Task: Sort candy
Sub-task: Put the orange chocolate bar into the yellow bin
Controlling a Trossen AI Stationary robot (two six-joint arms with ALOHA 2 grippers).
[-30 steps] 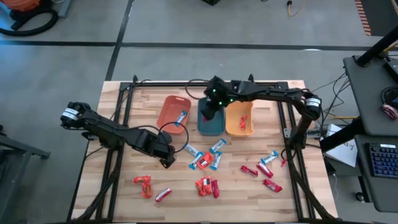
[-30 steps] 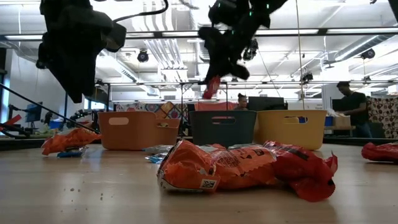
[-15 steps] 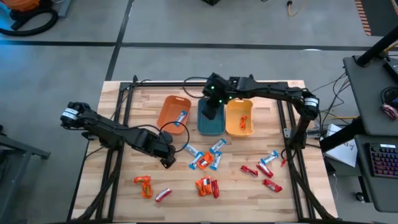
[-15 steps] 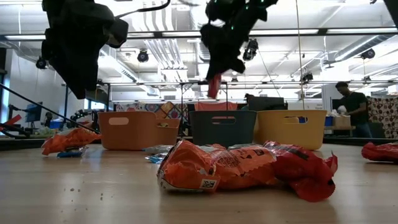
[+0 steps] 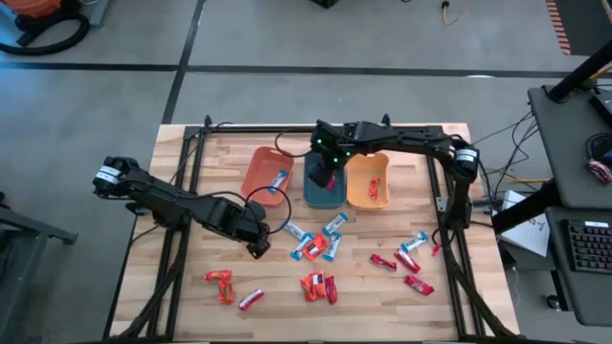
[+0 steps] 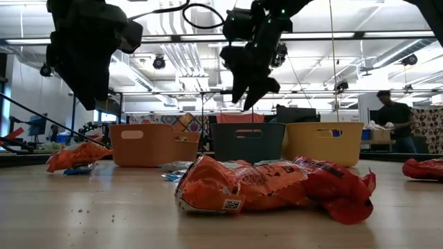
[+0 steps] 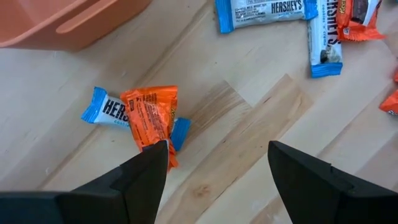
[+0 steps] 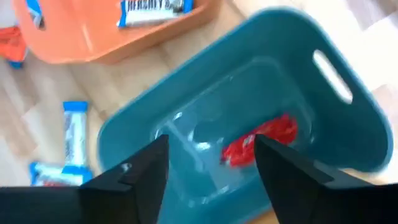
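Three blue-white candies [image 7: 268, 10] read HERSHEY'S; orange wrapper [image 7: 151, 118] overlaps one

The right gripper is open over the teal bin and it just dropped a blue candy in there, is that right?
Not quite. The right gripper is open over the teal bin, but the candy lying in it is red, not blue. The right wrist view shows it.

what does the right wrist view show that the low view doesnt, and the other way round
Only the right wrist view looks into the teal bin, where a red candy lies, and shows a blue-and-white candy in the orange bin. Only the low view shows the person behind the table. Both show the open right tool above the teal bin.
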